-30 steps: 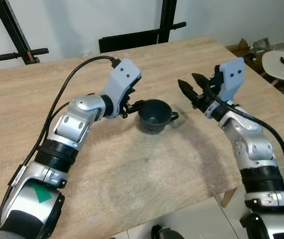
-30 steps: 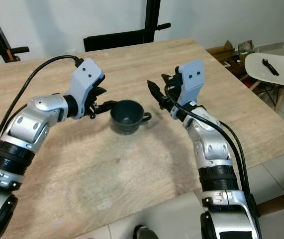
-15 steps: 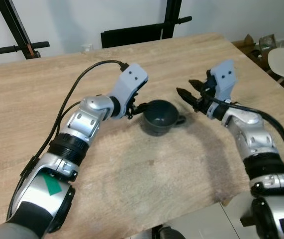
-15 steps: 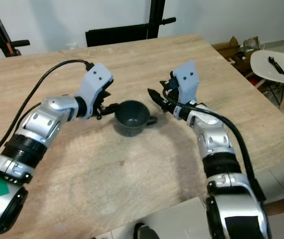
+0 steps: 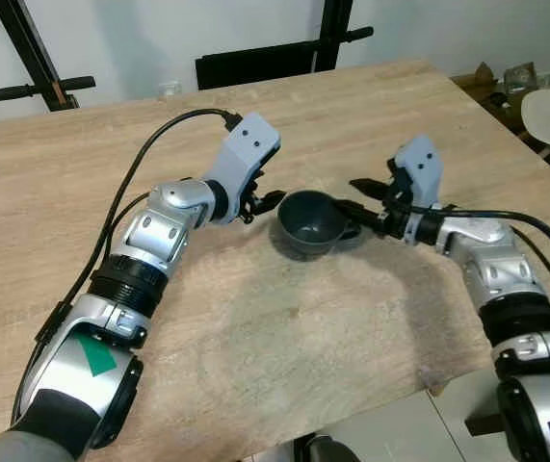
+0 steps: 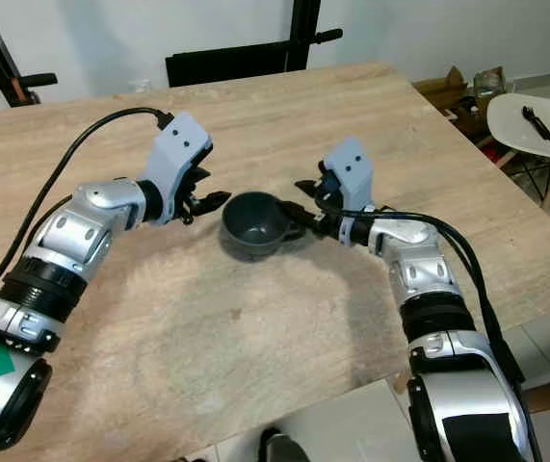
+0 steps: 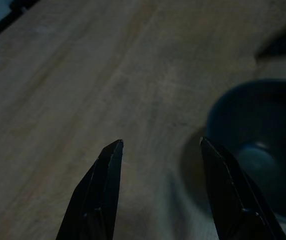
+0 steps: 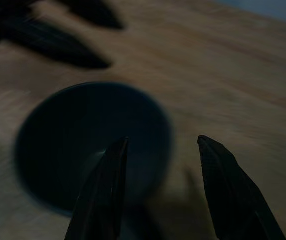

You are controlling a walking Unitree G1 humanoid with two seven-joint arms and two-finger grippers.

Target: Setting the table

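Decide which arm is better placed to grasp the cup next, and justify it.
Probably the right: the right gripper is open at the dark cup handle side, while the left gripper sits beside the rim.

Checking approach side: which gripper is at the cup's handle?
The right gripper, open around the handle of the dark cup; the left gripper sits off the opposite rim.

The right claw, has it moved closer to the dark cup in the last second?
Yes. The right claw has closed in on the dark cup, which sits where it was on the wooden table. Its open fingers now reach the cup's handle side.
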